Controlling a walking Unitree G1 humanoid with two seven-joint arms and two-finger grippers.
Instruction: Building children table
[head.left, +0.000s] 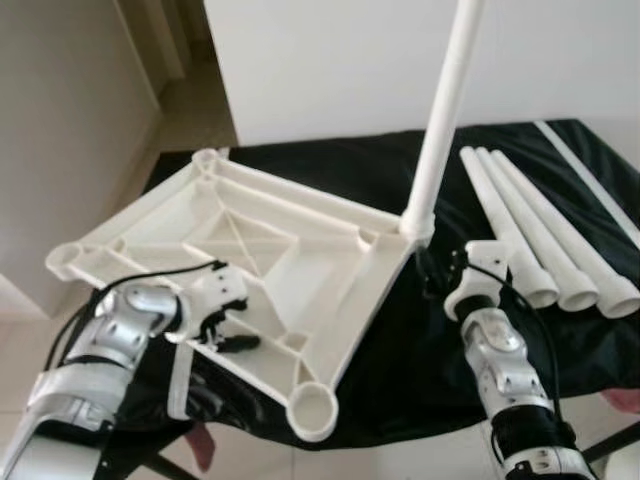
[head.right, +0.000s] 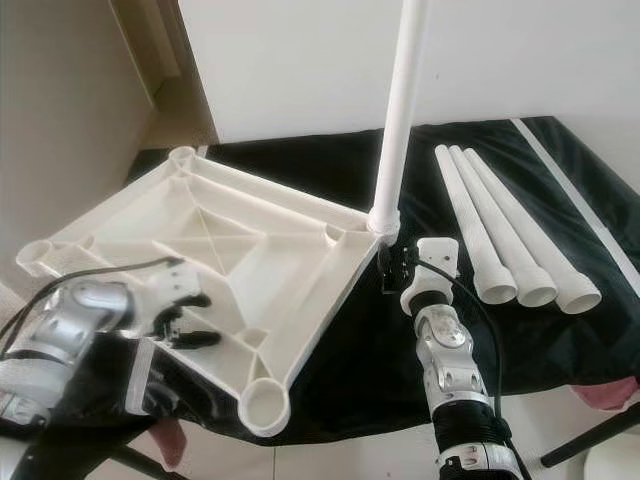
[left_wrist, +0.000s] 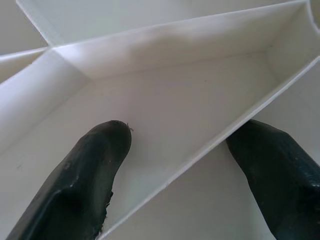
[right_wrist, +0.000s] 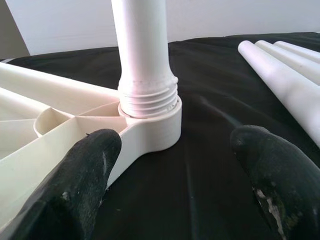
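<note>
The white plastic table top (head.left: 250, 240) lies upside down on a black cloth (head.left: 420, 350), ribs facing up. One white leg (head.left: 440, 120) stands upright, threaded into the corner socket (right_wrist: 155, 125) at the right. My right gripper (right_wrist: 175, 165) is open just in front of that socket, with its fingers (right_wrist: 85, 175) set wide to either side and touching nothing. My left gripper (head.left: 228, 335) rests on the near-left part of the top. It is open, with its fingers (left_wrist: 95, 165) straddling a thin rib (left_wrist: 200, 155).
Three loose white legs (head.left: 540, 230) lie side by side on the cloth at the right. An empty corner socket (head.left: 314, 408) overhangs the near edge. A white wall panel (head.left: 330, 60) stands behind. Pale floor (head.left: 190, 110) runs off to the left.
</note>
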